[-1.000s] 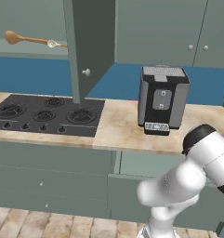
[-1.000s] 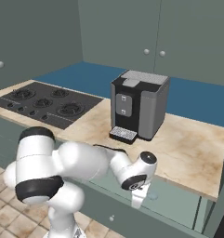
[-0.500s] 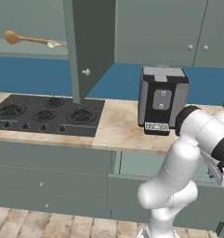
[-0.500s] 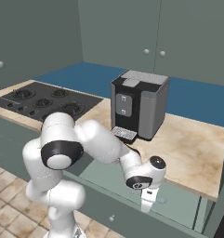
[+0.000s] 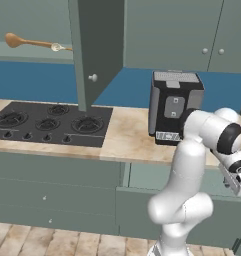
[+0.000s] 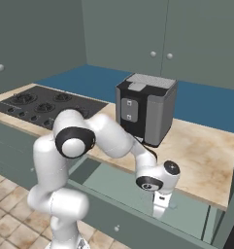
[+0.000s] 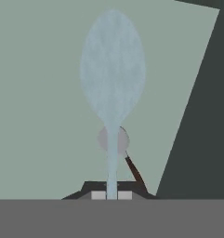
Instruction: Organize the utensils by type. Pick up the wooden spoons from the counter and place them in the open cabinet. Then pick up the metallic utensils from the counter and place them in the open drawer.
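Open drawer [image 6: 123, 187] below: jaws clamp pale blue-grey spoon [image 7: 112, 79] handle, bowl fwd.

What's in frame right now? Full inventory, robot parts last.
wooden spoons: at least 1, orange-brown, on the open cabinet's shelf
cabinet: 1, grey-green, door open, above the stove
stove: 1, black, on the counter's left
coffee machine: 1, black and grey, on the counter
counter: 1, beige marbled
drawer: 1, grey-green, open under the counter
pale blue-grey spoon: 1, held over the drawer
round-headed utensil: 1, grey, dark handle, on the drawer floor
tool: 1, shut on the spoon handle
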### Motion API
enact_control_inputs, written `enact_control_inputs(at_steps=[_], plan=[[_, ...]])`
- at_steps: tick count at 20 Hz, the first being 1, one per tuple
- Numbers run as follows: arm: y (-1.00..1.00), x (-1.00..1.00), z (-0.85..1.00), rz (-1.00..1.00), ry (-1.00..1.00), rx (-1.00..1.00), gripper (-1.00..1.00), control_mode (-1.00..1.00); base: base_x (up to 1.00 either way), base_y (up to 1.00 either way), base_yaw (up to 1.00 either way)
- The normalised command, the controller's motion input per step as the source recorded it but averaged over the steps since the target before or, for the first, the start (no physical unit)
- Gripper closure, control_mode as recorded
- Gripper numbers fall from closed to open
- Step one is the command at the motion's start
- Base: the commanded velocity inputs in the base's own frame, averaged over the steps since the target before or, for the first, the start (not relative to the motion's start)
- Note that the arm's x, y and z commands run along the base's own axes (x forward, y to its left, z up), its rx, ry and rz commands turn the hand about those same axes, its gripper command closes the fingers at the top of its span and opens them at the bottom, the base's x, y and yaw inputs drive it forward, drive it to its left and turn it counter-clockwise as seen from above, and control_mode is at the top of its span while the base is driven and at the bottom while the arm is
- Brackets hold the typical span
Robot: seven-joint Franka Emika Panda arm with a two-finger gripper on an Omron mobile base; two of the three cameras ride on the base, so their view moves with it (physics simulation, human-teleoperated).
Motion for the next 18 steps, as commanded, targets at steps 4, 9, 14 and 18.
enact_control_inputs(at_steps=[4,9,14,18], plan=[[0.00,0.28,-0.24,-0.02,0.00,0.00,1.00,-1.00,0.00,0.00,0.00],[-0.02,0.21,-0.36,-0.02,0.00,0.00,1.00,-1.00,0.00,0.00,0.00],[-0.01,0.07,-0.40,0.00,0.00,0.00,1.00,-1.00,0.00,0.00,0.00],[0.00,0.00,-0.49,0.00,0.02,0.00,1.00,-1.00,0.00,0.00,0.00]])
